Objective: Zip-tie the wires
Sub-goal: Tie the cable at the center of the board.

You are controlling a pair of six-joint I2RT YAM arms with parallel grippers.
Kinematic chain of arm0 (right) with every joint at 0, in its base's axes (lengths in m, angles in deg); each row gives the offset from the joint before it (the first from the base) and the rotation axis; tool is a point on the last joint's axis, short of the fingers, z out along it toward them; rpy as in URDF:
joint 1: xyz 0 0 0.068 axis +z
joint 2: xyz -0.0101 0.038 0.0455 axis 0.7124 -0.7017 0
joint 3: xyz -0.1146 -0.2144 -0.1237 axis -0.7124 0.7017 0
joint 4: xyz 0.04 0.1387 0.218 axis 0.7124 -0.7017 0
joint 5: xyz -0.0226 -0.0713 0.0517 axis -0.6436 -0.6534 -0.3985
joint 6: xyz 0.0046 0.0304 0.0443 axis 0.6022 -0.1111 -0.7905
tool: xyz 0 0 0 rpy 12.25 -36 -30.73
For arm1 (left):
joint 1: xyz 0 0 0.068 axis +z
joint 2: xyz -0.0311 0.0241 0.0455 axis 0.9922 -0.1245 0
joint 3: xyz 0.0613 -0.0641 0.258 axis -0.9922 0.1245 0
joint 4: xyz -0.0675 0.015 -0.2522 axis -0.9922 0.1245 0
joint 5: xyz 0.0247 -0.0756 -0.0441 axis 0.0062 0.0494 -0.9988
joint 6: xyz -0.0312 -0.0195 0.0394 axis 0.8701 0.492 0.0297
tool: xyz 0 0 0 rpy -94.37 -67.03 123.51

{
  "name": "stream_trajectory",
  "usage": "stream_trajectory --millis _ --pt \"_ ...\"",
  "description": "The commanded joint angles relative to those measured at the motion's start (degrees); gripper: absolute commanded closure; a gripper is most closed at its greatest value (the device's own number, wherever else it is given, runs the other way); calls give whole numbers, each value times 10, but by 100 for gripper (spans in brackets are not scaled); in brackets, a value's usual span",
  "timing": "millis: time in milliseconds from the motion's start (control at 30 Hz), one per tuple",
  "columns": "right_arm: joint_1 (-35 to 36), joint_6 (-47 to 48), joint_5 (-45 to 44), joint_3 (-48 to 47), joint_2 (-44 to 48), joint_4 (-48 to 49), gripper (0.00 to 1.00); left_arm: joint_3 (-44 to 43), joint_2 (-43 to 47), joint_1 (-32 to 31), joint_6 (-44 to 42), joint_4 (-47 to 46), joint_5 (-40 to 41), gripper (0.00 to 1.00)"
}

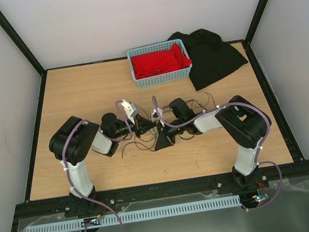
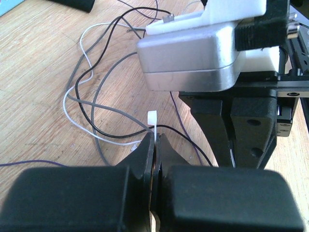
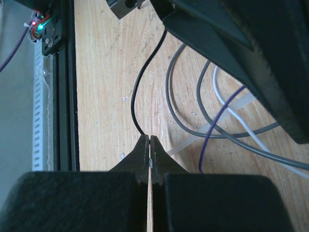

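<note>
The wires (image 1: 139, 148) lie in loose thin loops on the wooden table between the two arms. In the left wrist view black, grey, white and purple wires (image 2: 91, 99) cross just ahead of my left gripper (image 2: 157, 137). That gripper is shut on a white zip tie (image 2: 152, 118), whose end pokes out of the tips. My right gripper (image 3: 149, 141) points mostly sideways, tilted a little down, and is shut on a thin sliver. The pale zip tie strap (image 3: 217, 121) runs under the wires (image 3: 193, 123) to its fingers. A black wire touches its tips. Seen from above, the left gripper (image 1: 149, 126) and right gripper (image 1: 163, 141) nearly meet.
A blue basket (image 1: 136, 72) holding red cloth stands at the back, with a black cloth (image 1: 213, 56) to its right. The black frame rail (image 3: 63, 87) at the table's near edge is well clear of the right gripper. The right arm's wrist camera (image 2: 193, 58) hangs just above the left gripper.
</note>
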Motion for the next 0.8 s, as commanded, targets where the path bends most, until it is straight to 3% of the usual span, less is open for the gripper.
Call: stream_trajectory --millis 0,300,767 --pt "-2 10 -16 8 22 -2 100 10 12 2 1 -24 14 100" --pt "-2 -43 -34 65 76 150 98 2 -22 4 29 -24 26 100" --pt "-2 -33 -66 19 63 92 97 3 -14 18 67 -24 -23 100"
